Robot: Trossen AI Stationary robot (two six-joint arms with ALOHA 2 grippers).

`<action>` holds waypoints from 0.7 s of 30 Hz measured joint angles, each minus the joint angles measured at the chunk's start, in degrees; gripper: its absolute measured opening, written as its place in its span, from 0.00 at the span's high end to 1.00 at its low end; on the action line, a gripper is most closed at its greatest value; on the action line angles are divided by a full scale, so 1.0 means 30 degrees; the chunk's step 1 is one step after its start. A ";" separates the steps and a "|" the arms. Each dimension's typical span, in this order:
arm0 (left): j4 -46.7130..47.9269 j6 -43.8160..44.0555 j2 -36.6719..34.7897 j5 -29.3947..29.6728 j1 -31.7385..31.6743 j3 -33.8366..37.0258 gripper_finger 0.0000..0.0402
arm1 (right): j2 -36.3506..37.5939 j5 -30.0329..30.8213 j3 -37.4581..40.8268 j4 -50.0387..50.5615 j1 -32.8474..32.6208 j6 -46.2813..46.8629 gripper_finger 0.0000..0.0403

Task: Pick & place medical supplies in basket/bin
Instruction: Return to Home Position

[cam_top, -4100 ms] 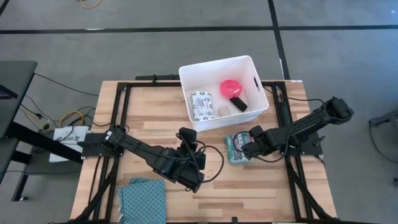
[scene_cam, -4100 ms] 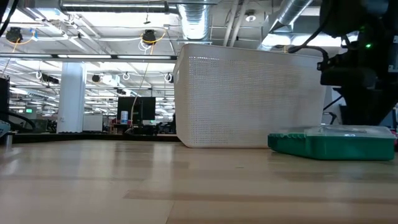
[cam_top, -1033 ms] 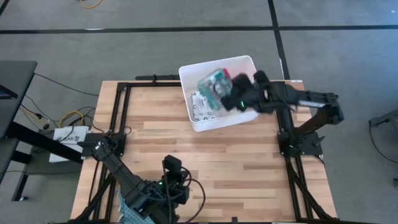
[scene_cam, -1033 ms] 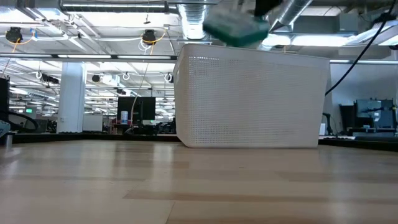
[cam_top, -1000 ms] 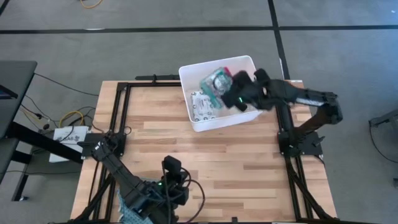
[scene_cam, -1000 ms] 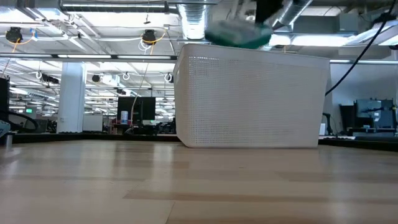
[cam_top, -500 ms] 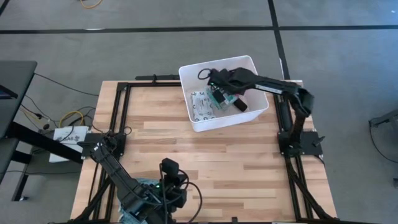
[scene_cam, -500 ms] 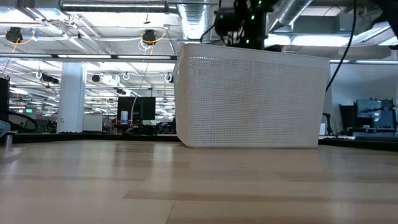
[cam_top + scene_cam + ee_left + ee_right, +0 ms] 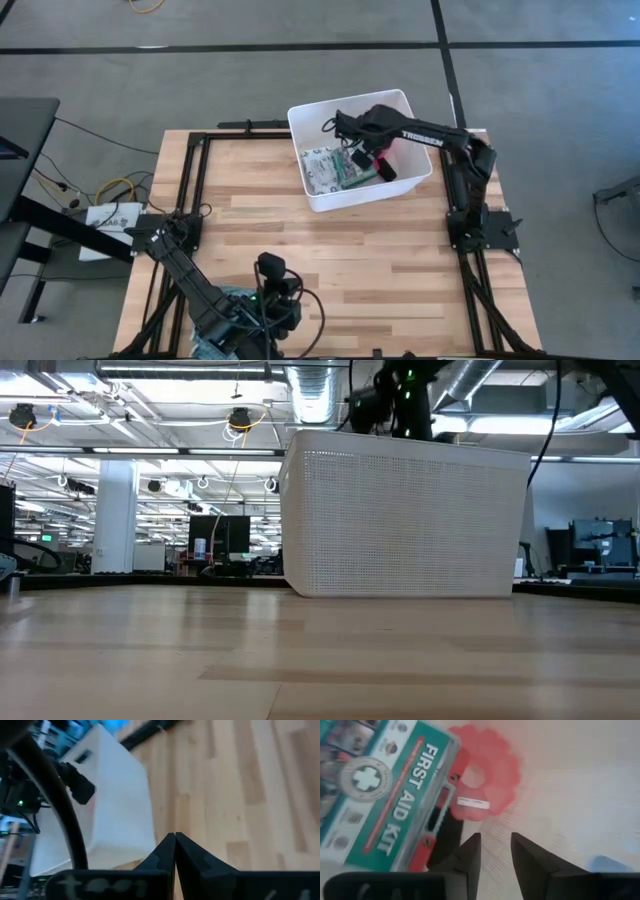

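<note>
The white tub (image 9: 398,104) stands at the table's far side and also shows in the low view (image 9: 405,525). Inside lie the white patterned packet (image 9: 318,166), the green-and-red first aid pack (image 9: 356,173) resting partly over it, the pink-red disc (image 9: 487,772) and a small black piece (image 9: 386,170). The pack also shows in the right wrist view (image 9: 385,795). My right gripper (image 9: 495,852) is open and empty above the tub's inside (image 9: 355,145). My left gripper (image 9: 175,842) is shut and empty near the table's near edge (image 9: 272,275).
A folded teal cloth (image 9: 213,345) lies at the near left edge under my left arm. Bare wood (image 9: 380,270) stretches between the tub and the near edge. The right arm's base (image 9: 482,225) stands at the right edge.
My right gripper has carried the green-and-red pack over the tub's rim, gone down into the tub and let it go. The pack now lies in the tub, partly over the white packet, and the gripper has risen a little.
</note>
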State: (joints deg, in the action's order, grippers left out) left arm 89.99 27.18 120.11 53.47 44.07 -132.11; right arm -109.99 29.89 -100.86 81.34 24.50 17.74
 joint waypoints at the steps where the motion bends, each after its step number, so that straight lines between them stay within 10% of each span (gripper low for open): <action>1: 0.0005 0.0000 0.0000 0.0456 0.0000 0.0000 1.00 | 0.0195 0.0013 -0.0503 0.0629 -0.0081 -0.0074 0.74; 12: 0.0009 -0.0405 -0.3101 0.2786 -0.0978 -0.0007 1.00 | 0.6106 0.1176 -0.6143 0.2304 -0.4695 -0.0928 0.73; 21: -0.0038 0.0671 -0.9378 0.2764 -0.0947 0.3652 1.00 | 1.3755 0.3722 -0.0363 0.2276 -1.5140 0.3288 0.73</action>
State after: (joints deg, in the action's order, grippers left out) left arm 89.88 29.19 91.98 61.76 41.23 -121.16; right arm -68.73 41.06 -101.94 88.17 -20.92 27.60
